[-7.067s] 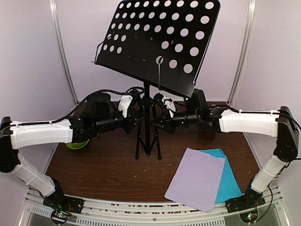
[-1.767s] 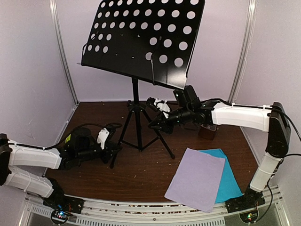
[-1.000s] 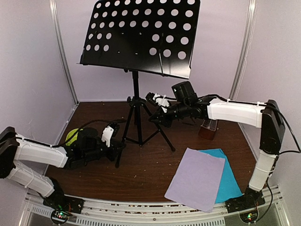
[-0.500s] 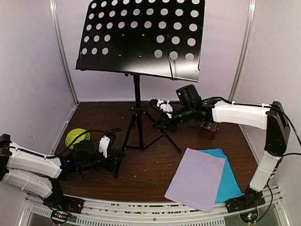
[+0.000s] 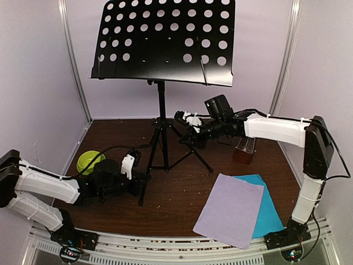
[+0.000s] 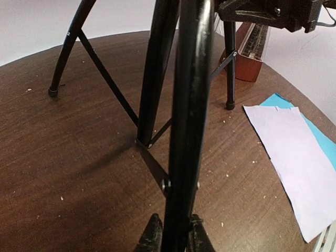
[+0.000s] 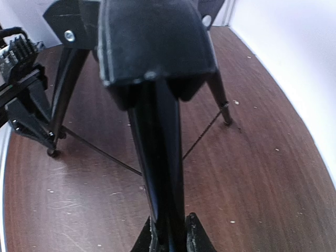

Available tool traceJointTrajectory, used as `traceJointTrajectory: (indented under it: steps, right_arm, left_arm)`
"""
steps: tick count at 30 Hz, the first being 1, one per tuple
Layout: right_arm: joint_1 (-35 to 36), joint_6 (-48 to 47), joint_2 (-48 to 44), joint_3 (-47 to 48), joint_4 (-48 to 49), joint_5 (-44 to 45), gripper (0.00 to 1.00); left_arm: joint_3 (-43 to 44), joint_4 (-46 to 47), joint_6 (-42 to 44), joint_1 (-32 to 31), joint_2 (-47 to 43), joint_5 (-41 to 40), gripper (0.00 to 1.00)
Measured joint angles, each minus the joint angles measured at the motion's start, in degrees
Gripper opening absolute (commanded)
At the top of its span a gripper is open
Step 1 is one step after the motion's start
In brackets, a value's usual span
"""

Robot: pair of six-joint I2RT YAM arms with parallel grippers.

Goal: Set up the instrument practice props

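While the black music stand (image 5: pixel 165 70) stands upright on its tripod at mid-counter, we note both arms gripping its legs. The left jaws are clamped on the near-left leg (image 6: pixel 181 131), low down toward the foot. The right jaws are clamped on the right leg (image 7: pixel 157 157), higher up near the hub. The other two feet that we see from the left wrist rest on the brown counter (image 5: pixel 176 204). The perforated desk sits high on the pole, tilted.

The lilac sheet (image 5: pixel 229 210) lies at the near right, overlapping the cyan sheet (image 5: pixel 270 212), both well apart from the stand. The metronome (image 5: pixel 244 150) stands upright at right rear, just behind the right arm. A lime-green bowl (image 5: pixel 90 160) sits at the left.
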Motion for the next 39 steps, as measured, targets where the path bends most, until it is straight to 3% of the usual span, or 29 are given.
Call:
traceJointTrajectory:
  steps: [9, 17, 24, 35, 39]
  right_arm:
    - [-1.5, -1.9, 0.5, 0.4, 0.3, 1.4, 0.00]
    - [-2.2, -5.1, -2.3, -5.4, 1.3, -2.6, 0.00]
    - [-2.2, -5.4, -1.8, -4.5, -0.5, -5.0, 0.00]
    - [-4.4, -5.6, 2.7, 1.9, -1.5, -0.2, 0.00]
    - [-5.0, -6.5, 2.7, 1.9, -1.5, -0.2, 0.00]
  left_arm:
    - [2.4, 2.7, -2.1, -1.3, 5.2, -2.2, 0.00]
    - [-4.6, 3.6, -6.3, -7.0, -1.1, -5.1, 0.00]
    - [-5.6, 1.8, -7.7, -8.6, -3.5, -6.6, 0.00]
    - [5.2, 4.0, -9.6, -8.2, 10.6, -9.6, 0.00]
    - [5.1, 5.6, -11.0, -8.5, 11.8, -10.0, 0.00]
